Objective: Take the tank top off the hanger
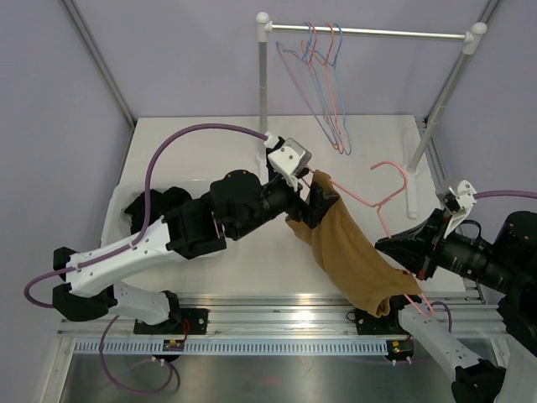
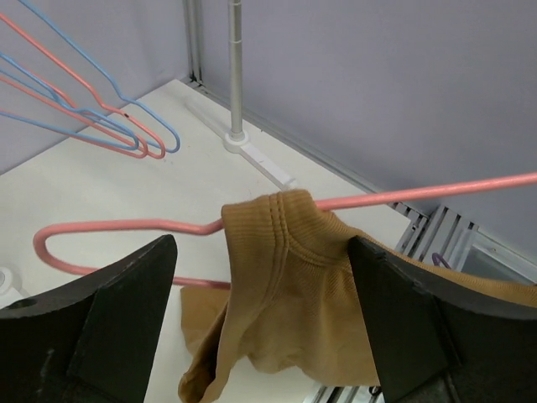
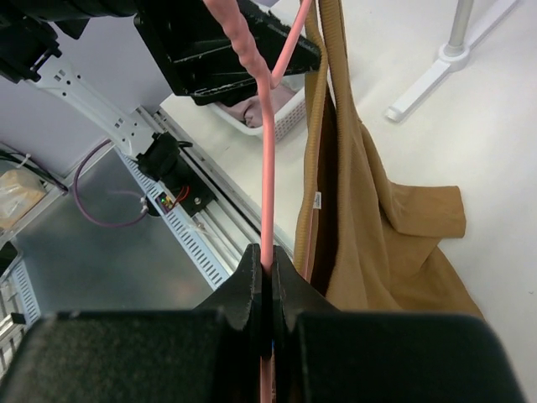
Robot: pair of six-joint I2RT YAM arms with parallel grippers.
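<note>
A tan tank top (image 1: 352,252) hangs from a pink wire hanger (image 1: 390,180) held aslant above the table; its hem droops to the front edge. My left gripper (image 1: 319,197) is open, its fingers either side of the top's shoulder at the hanger's upper end; the left wrist view shows the knit strap (image 2: 285,252) draped over the pink wire (image 2: 117,225) between the wide-apart fingers (image 2: 126,319). My right gripper (image 1: 394,248) is shut on the hanger's lower wire (image 3: 267,168), with the tank top (image 3: 369,227) hanging just beside it.
A clothes rack (image 1: 369,32) at the back carries several pink and blue hangers (image 1: 323,75); its foot (image 1: 415,180) rests back right. A white basket (image 1: 117,214) of dark clothes sits at the left. A metal rail (image 1: 252,302) runs along the front edge.
</note>
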